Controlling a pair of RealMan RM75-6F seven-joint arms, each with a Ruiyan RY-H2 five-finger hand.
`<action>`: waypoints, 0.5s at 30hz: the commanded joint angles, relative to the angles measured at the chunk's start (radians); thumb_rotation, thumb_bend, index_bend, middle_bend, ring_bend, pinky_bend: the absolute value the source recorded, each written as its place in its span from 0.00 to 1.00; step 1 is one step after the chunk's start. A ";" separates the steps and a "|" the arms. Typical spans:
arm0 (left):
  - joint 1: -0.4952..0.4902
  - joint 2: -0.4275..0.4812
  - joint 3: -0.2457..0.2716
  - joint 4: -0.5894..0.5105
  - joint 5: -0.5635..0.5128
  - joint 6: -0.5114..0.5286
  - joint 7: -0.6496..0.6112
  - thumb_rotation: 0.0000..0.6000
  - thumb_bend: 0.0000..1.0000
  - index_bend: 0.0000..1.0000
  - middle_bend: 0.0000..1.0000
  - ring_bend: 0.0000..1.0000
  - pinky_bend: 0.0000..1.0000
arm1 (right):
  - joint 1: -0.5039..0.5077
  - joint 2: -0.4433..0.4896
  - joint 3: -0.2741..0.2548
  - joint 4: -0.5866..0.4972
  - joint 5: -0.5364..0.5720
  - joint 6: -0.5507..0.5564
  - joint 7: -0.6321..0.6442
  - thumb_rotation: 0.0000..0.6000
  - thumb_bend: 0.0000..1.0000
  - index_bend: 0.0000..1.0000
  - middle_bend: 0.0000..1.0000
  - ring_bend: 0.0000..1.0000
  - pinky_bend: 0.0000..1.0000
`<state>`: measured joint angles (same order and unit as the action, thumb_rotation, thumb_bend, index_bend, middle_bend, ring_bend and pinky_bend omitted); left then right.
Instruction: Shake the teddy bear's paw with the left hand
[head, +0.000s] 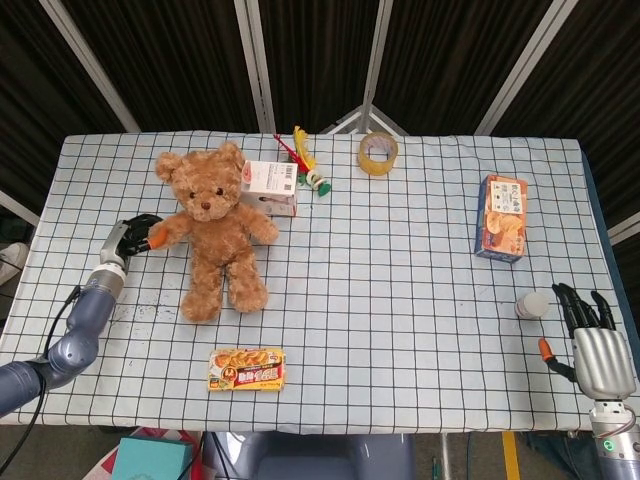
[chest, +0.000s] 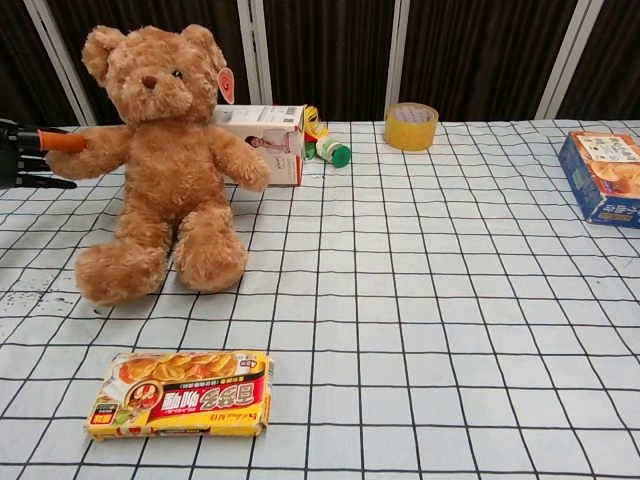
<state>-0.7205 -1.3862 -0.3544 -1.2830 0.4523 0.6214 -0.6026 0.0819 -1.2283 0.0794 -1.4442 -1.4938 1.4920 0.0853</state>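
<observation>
1. The teddy bear (head: 214, 236) sits upright on the checked table (head: 400, 300), in the upper left of the head view, with its paw (head: 165, 235) stretched toward the frame's left edge.
2. The left hand (head: 132, 240) grips that paw; an orange-tipped finger (chest: 62, 141) lies across it in the chest view.
3. The right hand (head: 593, 340) rests at the lower right of the head view, holding nothing, fingers straight and slightly apart.
4. A white box (head: 270, 187) stands just behind the bear.
5. A yellow snack pack (head: 246, 368) lies below the bear.
6. A tape roll (head: 378, 152) sits at upper centre.
</observation>
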 joint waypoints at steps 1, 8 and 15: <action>-0.010 -0.007 0.002 -0.002 -0.060 0.026 0.053 1.00 0.61 0.50 0.50 0.06 0.15 | 0.000 0.001 -0.001 -0.001 0.000 -0.001 0.000 1.00 0.37 0.09 0.12 0.22 0.06; -0.013 -0.016 -0.008 -0.007 -0.112 0.045 0.110 1.00 0.61 0.50 0.50 0.06 0.15 | 0.000 0.002 -0.001 -0.002 -0.003 0.002 -0.002 1.00 0.37 0.09 0.12 0.22 0.06; -0.009 -0.015 -0.035 -0.031 -0.110 0.072 0.142 1.00 0.60 0.49 0.50 0.06 0.15 | -0.001 0.003 -0.001 -0.003 -0.003 0.001 -0.003 1.00 0.37 0.09 0.12 0.22 0.06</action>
<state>-0.7312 -1.4021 -0.3877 -1.3120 0.3414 0.6918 -0.4633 0.0814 -1.2251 0.0785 -1.4468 -1.4966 1.4935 0.0826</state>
